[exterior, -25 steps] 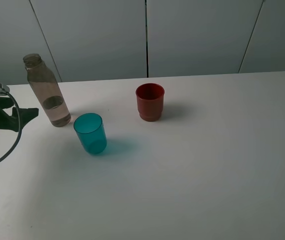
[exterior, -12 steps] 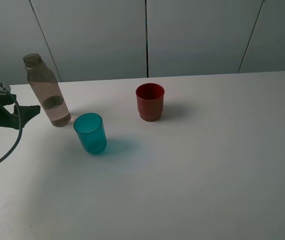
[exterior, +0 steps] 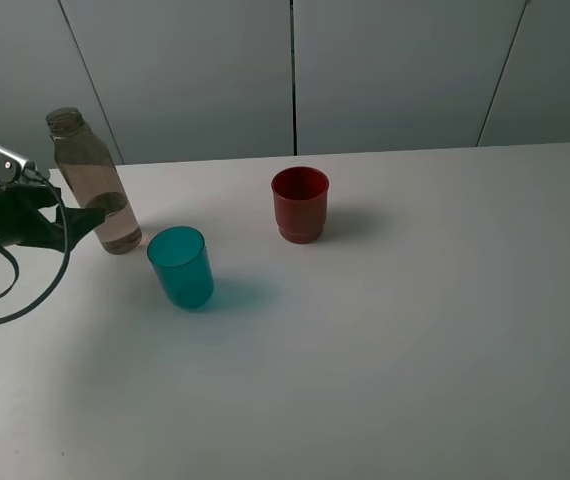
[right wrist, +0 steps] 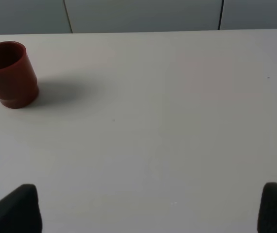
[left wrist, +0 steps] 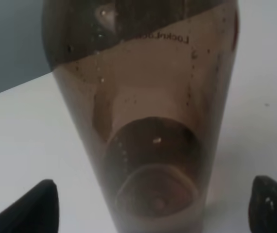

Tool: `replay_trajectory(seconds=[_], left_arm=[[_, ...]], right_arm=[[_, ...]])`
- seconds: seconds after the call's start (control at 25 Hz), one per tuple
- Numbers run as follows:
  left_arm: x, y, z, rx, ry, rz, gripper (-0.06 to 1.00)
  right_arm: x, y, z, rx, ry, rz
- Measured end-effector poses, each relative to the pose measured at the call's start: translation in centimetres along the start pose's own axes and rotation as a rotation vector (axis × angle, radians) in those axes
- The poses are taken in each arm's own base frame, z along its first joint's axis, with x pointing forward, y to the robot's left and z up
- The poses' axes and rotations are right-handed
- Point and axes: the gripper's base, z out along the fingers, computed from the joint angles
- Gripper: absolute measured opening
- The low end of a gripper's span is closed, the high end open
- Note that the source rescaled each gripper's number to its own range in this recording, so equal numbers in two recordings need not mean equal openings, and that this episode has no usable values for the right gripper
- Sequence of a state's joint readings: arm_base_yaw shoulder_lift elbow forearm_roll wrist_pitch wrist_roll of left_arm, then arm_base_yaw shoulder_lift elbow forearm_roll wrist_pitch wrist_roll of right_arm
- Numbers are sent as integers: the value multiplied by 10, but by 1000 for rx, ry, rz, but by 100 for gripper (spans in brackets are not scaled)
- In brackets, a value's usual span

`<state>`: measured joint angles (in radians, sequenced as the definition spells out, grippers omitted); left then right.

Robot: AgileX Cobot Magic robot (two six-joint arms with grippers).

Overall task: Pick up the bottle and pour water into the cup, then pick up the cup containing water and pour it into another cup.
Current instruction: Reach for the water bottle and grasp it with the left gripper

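Table point(exterior: 415, 350): we see all three vessels upright | bottle point(exterior: 93, 185): far left, part full, capless, between left gripper point(left wrist: 150, 208) jaws standing apart, not clamped | risk: we judge an off-centre close could tip it onto the cup point(exterior: 181, 266) just beside | another cup point(exterior: 300, 204): well apart.

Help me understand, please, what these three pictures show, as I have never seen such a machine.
This is a robot with two arms, each ending in a two-fingered gripper. One picture comes from a camera mounted high above the white table. The other two come from cameras on the arms' wrists. On the table stand a clear brownish bottle, partly filled, a teal cup and a red cup. The left gripper faces the bottle at close range with its jaws wide apart, not closed on it. The right gripper is open too, over bare table. Nothing is held.
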<state>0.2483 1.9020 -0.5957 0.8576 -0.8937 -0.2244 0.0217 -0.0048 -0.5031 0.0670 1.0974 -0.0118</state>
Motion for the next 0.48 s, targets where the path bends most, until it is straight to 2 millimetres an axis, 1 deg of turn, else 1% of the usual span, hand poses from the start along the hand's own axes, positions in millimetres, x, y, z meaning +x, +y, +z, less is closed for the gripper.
replay_trajectory(seconds=[0.16,0.36,0.48], left_arm=[[2,2,7,0,-2,-13,100],[-1,6,11,-4,-23,-6,100],[0,7,15,10,-34,-6,100]], right_arm=[[0,0,0,0,0,0],[0,0,0,0,0,0],[0,0,0,0,0,0]])
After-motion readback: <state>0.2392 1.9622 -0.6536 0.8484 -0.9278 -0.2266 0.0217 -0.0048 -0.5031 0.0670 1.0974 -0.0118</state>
